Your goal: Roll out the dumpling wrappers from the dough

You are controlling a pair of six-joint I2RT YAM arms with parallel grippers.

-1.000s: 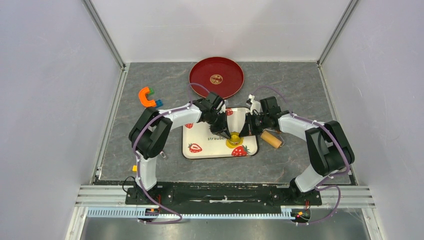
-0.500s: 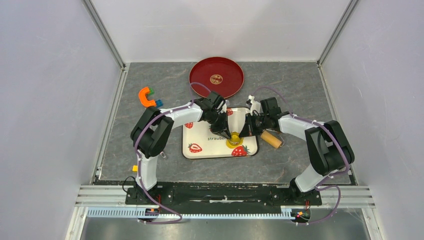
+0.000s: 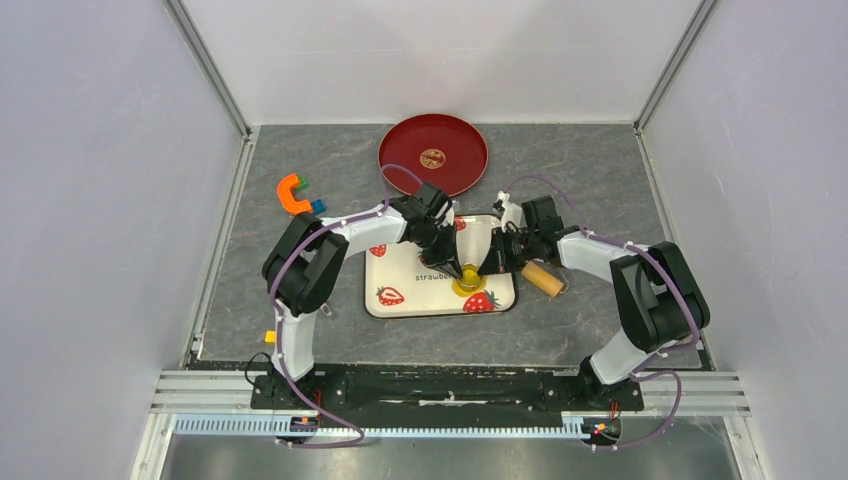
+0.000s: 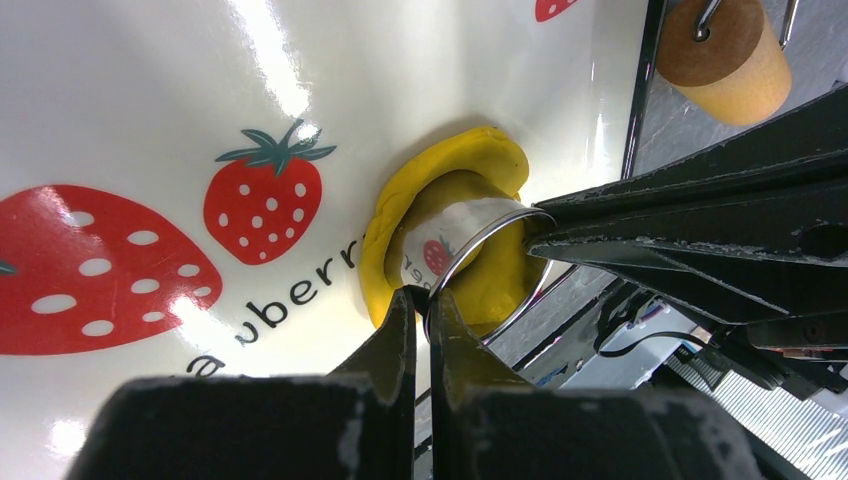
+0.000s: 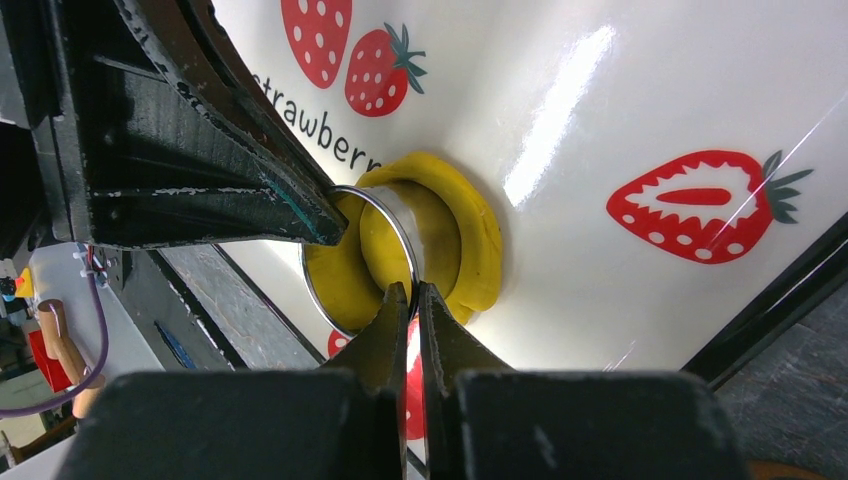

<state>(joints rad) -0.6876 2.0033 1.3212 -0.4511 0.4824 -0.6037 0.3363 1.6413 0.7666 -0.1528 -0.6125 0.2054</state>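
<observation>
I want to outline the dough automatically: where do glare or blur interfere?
Left wrist: a glare streak on the strawberry mat, clear of the yellow dough; the left gripper is soft. Right wrist: a streak beside the dough, mirror reflections on the metal ring, right gripper blurred. Top view: evenly lit, dough tiny.

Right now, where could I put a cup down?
Bare table right of the red plate, and between strawberry mat and arm bases. Crowded on the mat: left gripper and right gripper pinch a metal ring in the dough, rolling pin alongside.
</observation>
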